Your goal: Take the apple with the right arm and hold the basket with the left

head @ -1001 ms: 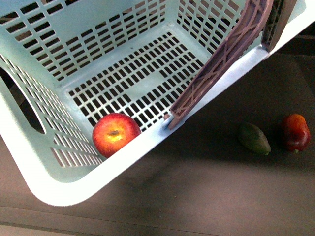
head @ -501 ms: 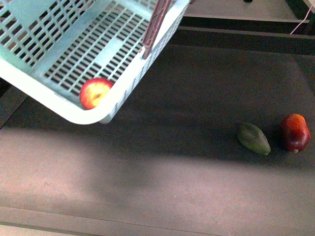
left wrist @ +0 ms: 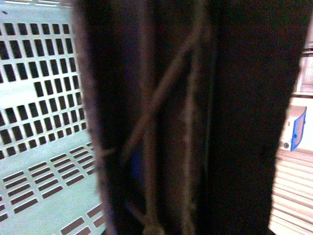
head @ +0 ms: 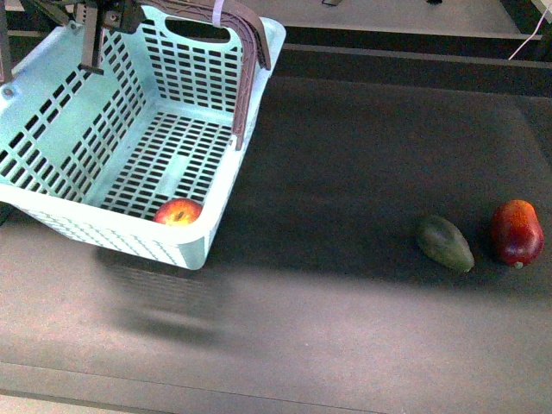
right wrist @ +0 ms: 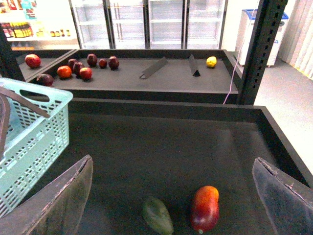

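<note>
Since half a second ago the basket [head: 78,138] has swung down and back to the far left of the table [head: 345,328], and you now see its whole inside rather than one corner. It sits tilted, with the near corner lowest and a blurred shadow on the table under that edge. Its brown handle [head: 250,52] stands up over the far right rim.

In your left wrist view that ribbed handle fills the picture, dark and very close. The slotted wall of the basket shows beside it. You cannot tell from this how the left gripper's fingers are set.

Your right gripper [right wrist: 172,161] is spread wide and holds nothing. It hangs over the bare right part of the table. The dark red fruit [head: 517,233] and the green fruit [head: 445,243] lie below it, just beside each other and well apart from the basket.

You find the apple [head: 178,211] inside the basket, on the slotted floor in the near corner, against the near wall.
</note>
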Robot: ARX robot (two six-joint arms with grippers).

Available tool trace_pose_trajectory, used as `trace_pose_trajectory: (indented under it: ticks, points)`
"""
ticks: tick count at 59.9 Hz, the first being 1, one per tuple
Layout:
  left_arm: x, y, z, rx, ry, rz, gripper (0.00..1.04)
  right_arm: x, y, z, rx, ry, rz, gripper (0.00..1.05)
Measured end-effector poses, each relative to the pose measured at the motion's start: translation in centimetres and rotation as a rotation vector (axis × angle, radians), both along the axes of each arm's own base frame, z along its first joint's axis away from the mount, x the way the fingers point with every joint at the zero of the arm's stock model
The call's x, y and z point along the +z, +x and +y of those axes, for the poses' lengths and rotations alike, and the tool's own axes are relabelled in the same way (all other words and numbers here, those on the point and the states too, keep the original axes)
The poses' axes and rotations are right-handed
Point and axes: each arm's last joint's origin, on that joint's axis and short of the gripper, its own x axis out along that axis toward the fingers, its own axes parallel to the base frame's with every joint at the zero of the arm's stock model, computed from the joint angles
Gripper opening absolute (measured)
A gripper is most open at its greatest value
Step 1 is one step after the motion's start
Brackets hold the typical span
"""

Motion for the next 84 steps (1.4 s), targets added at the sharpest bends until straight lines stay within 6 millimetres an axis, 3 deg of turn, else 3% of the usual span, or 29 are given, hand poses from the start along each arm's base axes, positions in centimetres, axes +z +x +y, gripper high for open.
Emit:
trace_pose_trajectory:
  ticks: [30,48,54,61,69,75,81,84]
  points:
    - [-2.0,-0.6,1.4,0.114,-0.052,0.176,0.16,0.0,0.0,0.0,0.000,0.000,0.000,0.96]
    - [-1.3,-0.9,1.4,0.115,-0.044,0.182,0.64,0.0,0.0,0.0,0.000,0.000,0.000,0.96]
    - [0.4,-1.7,1.6,0.117,-0.047,0.153,0.80,0.0,0.0,0.0,0.000,0.000,0.000,0.96]
    - [3.4,-4.0,1.6,0.100,-0.053,0.091,0.99,0.0,0.0,0.0,0.000,0.000,0.000,0.96]
    - [6.7,-7.2,1.2,0.058,-0.052,0.012,0.98,0.0,0.0,0.0,0.000,0.000,0.000,0.96]
    - [8.3,-8.0,1.0,0.042,-0.054,-0.031,0.98,0.0,0.0,0.0,0.000,0.000,0.000,0.96]
    - [7.8,-8.0,1.1,0.023,-0.005,-0.050,0.96,0.0,0.0,0.0,0.000,0.000,0.000,0.96]
    - [6.7,-8.4,1.4,-0.048,0.184,-0.241,0.86,0.0,0.0,0.0,0.001,0.000,0.000,0.96]
